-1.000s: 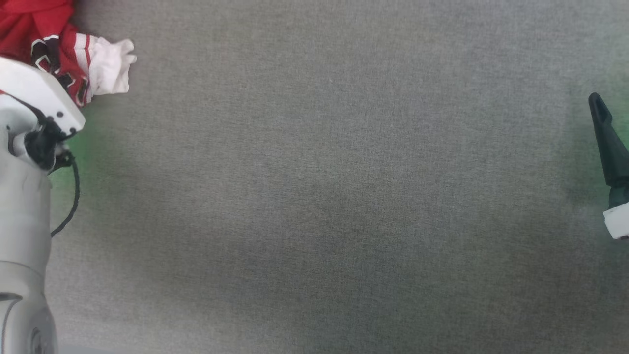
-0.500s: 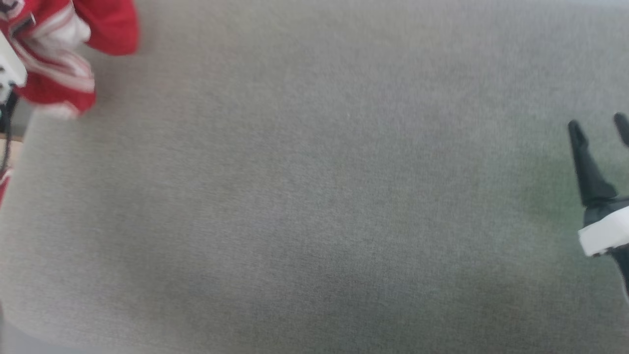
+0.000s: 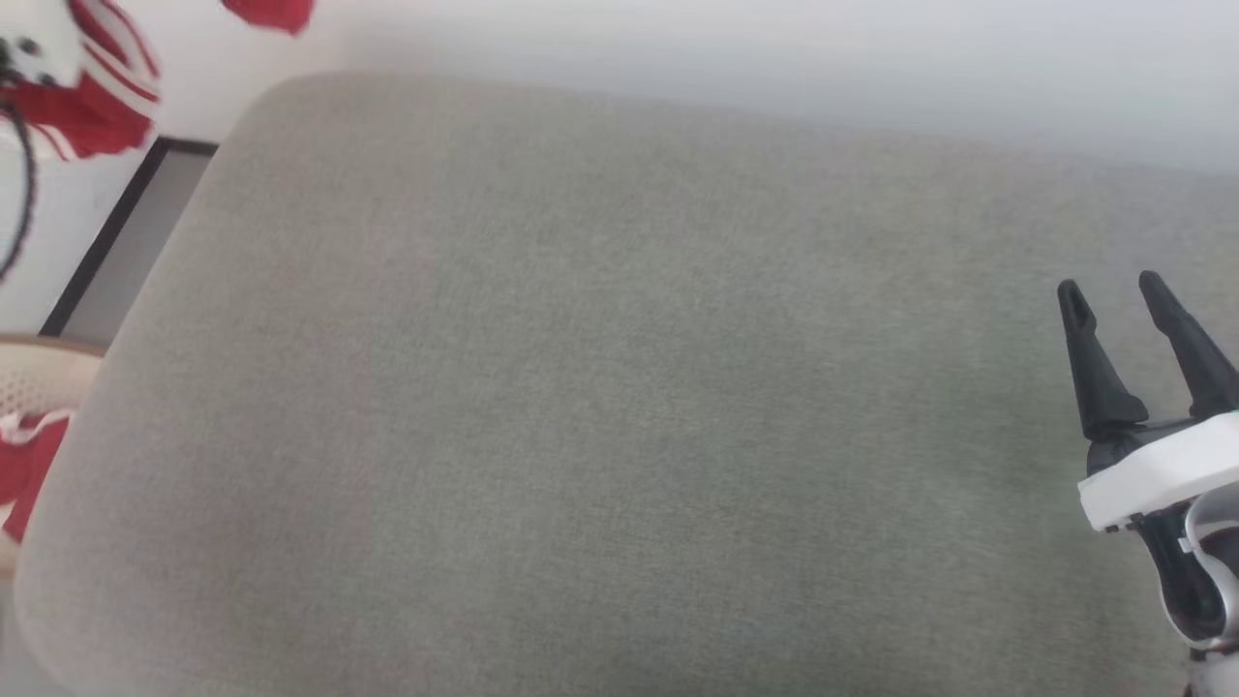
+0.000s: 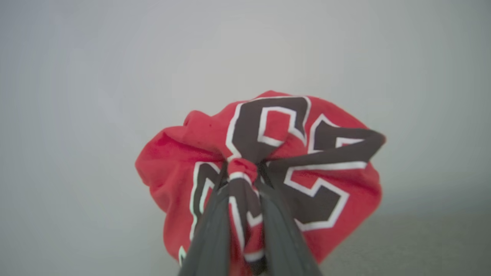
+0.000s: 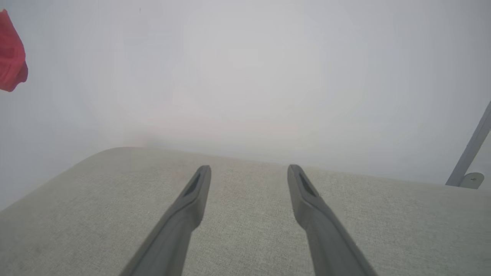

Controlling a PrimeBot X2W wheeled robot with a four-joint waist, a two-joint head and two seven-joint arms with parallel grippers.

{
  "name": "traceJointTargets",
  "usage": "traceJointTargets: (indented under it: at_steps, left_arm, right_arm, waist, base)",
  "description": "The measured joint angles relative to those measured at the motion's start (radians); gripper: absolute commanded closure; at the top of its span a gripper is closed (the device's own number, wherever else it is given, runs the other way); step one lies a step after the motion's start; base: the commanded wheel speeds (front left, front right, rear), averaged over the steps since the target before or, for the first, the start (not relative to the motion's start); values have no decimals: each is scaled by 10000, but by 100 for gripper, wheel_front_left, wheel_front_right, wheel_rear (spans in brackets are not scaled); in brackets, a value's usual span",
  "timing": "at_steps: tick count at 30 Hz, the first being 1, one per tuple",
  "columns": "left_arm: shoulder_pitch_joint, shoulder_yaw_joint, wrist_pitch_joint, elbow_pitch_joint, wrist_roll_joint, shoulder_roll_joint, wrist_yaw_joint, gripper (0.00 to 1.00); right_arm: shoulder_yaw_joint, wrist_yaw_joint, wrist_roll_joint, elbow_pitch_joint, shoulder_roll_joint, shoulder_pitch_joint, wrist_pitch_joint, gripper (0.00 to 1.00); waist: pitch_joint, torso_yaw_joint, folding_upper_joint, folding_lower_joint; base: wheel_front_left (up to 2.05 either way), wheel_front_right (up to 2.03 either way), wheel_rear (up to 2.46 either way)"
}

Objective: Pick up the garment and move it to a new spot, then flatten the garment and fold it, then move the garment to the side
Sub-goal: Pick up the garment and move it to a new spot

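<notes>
The garment (image 4: 268, 153) is a bunched red jersey with black, white-outlined numerals. It hangs in the air in front of a pale wall, and my left gripper (image 4: 242, 168) is shut on a fold of it. In the head view the garment (image 3: 87, 106) shows at the top left corner, red with white striped trim, beyond the left corner of the grey padded surface (image 3: 619, 407). A red edge of the garment (image 5: 11, 57) also shows in the right wrist view. My right gripper (image 3: 1113, 290) hovers over the surface's right side, open and holding nothing; my right gripper (image 5: 249, 172) has its fingers wide apart.
A beige basket (image 3: 39, 363) with a smaller red-and-white cloth (image 3: 24, 474) in it sits off the surface's left edge. A dark-framed panel (image 3: 126, 242) lies beyond it by the wall. A grey metal strut (image 5: 470, 153) stands at the far right.
The head camera has swung, bringing the surface's far edge, the wall and the basket into view. The garment stays in the left gripper, now hanging off the surface. Both right fingers now show.
</notes>
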Motion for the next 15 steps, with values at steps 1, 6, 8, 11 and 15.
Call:
traceJointTargets:
  at_steps: [1,6,8,11,15]
  left_arm:
    - [212,-27,224,-499,-23,13,0,100]
    - [1499,-21,1484,-2980,-336,119,268,100]
    - [2046,-56,2015,-3956,-401,150,447,100]
    - [2781,-153,2675,-5258,-499,111,708,100]
    - [3461,-334,3404,-6581,-654,-82,968,100]
  right_arm:
    - [-19,0,-10,38,29,1,-31,0]
    - [-142,0,-29,159,134,3,-190,0]
    - [-213,2,-33,205,173,-2,-255,0]
    - [-357,2,-81,309,199,-6,-345,0]
    - [-566,2,-109,487,205,-9,-470,0]
  waist:
    - [-54,-68,0,0]
    - [-207,-571,0,0]
    - [-227,-844,0,0]
    - [-237,-1304,0,0]
    - [-211,-1986,0,0]
  base:
    - [0,0,0]
    - [0,0,0]
    - [0,0,0]
    - [0,0,0]
    - [0,0,0]
